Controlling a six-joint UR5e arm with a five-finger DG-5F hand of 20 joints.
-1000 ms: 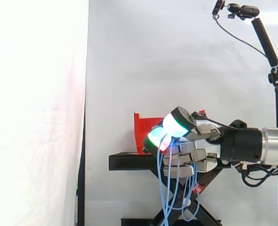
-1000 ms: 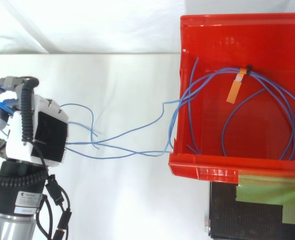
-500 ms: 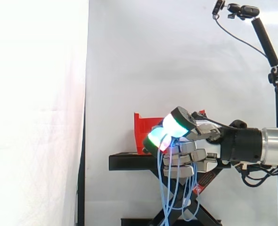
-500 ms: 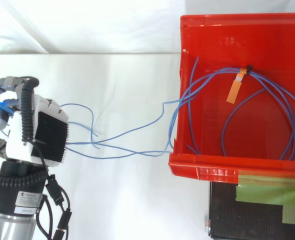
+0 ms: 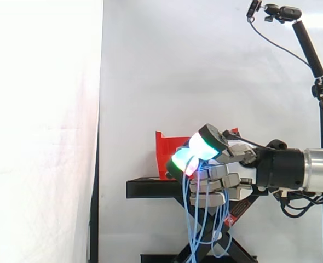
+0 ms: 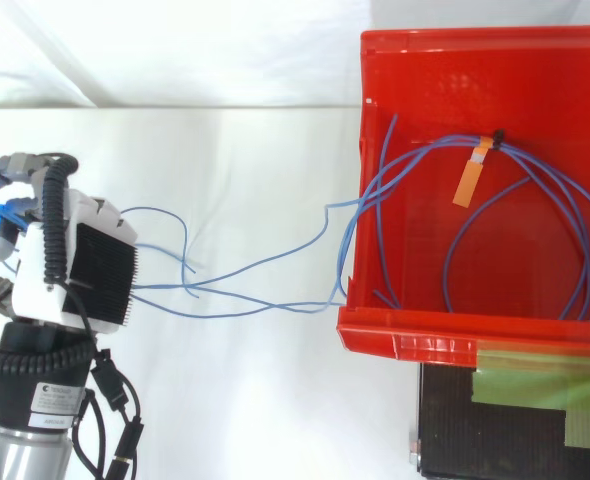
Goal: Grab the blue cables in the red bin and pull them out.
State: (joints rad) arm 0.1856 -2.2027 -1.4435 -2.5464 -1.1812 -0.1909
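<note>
The hand (image 5: 227, 176) is clenched round the blue cables (image 5: 193, 233), well clear of the red bin (image 6: 405, 345). Strands hang below its fingers in the side view. From above, they stretch across to the bin, with loops lying inside it.

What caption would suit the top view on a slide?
Hand holds blue cables stretched out of the red bin, loops lying inside.

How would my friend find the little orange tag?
Look down into the big red bin. Inside it, blue cables loop, bundled by a small black tie. The orange tag sticks out from that tie, the only flat orange strip among thin blue loops.
</note>
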